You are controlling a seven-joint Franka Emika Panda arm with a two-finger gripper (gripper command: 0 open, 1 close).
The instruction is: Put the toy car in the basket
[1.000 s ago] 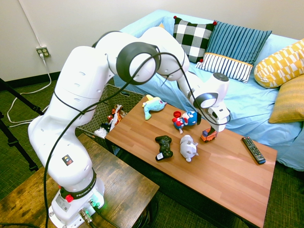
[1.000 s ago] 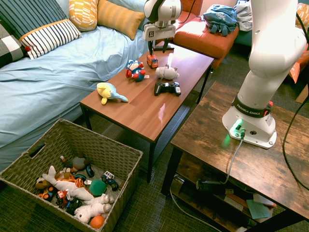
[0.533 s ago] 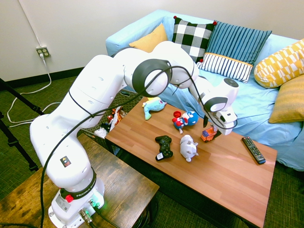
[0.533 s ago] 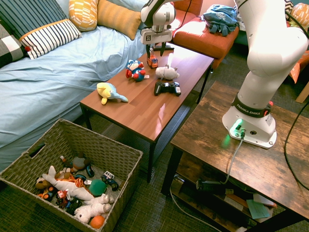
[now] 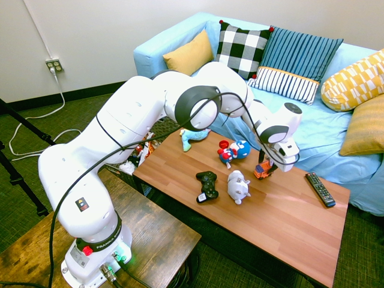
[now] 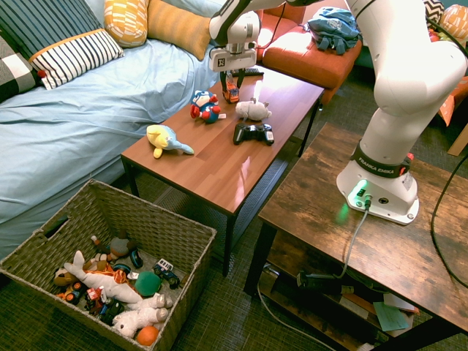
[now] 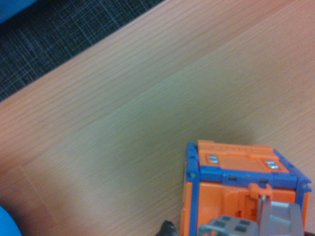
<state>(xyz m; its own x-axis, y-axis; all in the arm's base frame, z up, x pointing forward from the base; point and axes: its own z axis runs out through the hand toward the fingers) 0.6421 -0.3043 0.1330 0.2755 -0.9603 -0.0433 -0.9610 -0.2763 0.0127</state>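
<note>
1. The sofa [image 5: 336, 120], draped in pale blue, ran behind everything, with checked, striped and yellow cushions along its back.
2. The white arm [image 5: 138, 126] reached from its own dark stand across the bench [image 5: 288, 222], a low reddish-brown wooden one.
3. The basket [image 6: 110, 212] sat on the floor past the bench's far end, well apart from the arm's tip, with a jumble of small toys in its bottom.
4. On the bench lay a black game controller [image 5: 207, 185], a white plush animal [image 5: 238, 186], a red-and-blue plush figure [image 5: 233, 150], and a TV remote [image 5: 320, 189] near the sofa-side edge.
5. The tool [image 5: 264, 170] pointed straight down over the toy car [image 6: 231, 92], its fingers either side of it; I could not tell whether they had closed on it or stood clear.
6. The toy car rested on the bench near the sofa-side edge, just beside the white plush animal; up close it showed orange with blue trim.
</note>
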